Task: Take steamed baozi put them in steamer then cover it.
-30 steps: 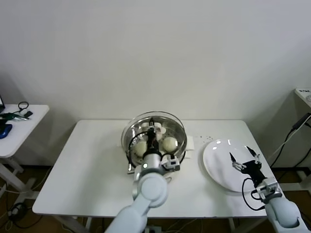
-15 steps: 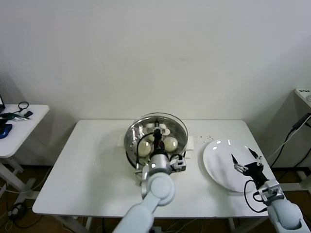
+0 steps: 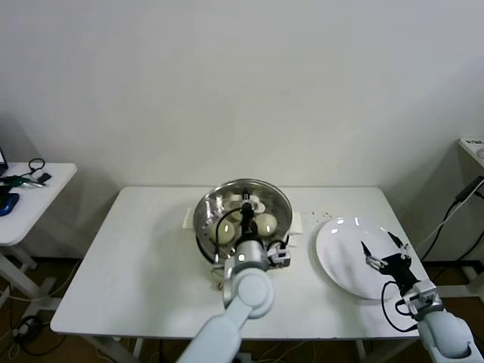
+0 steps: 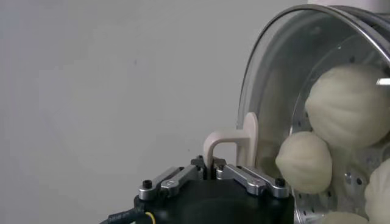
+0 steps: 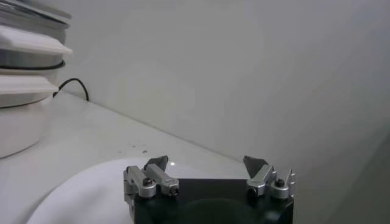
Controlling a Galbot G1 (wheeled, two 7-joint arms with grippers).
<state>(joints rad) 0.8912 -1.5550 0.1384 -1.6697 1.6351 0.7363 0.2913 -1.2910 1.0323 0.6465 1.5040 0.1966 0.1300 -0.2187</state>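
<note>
I am setting the cover [image 3: 243,204] onto the steamer [image 3: 206,243], and doing this well means bringing the lid down level so its metal rim meets the pot's rim all the way round, centred over the steamer, before I let go. From my head view the glass sits over the pot and looks nearly flat, but I cannot be sure the rim is fully seated on the far side of the steamer, so I judge a slow, straight lowering is the safe course, with no sideways drag that could ride the rim up on one edge. I should only release once the lid bears on the steamer by itself.

My left gripper [image 4: 212,169] is clamped tight on the cover's cream-white bar handle [image 4: 234,143], above the middle of the steamer; the fingers [image 4: 177,178] pinch the handle's leg between them. Through the glass I see the steamed baozi [image 4: 350,105] lying inside the steamer on the perforated tray, none outside it.

My right gripper [image 5: 207,173] waits well to the right of the steamer, over the white plate [image 3: 336,257], its jaws spread wide and holding nothing
</note>
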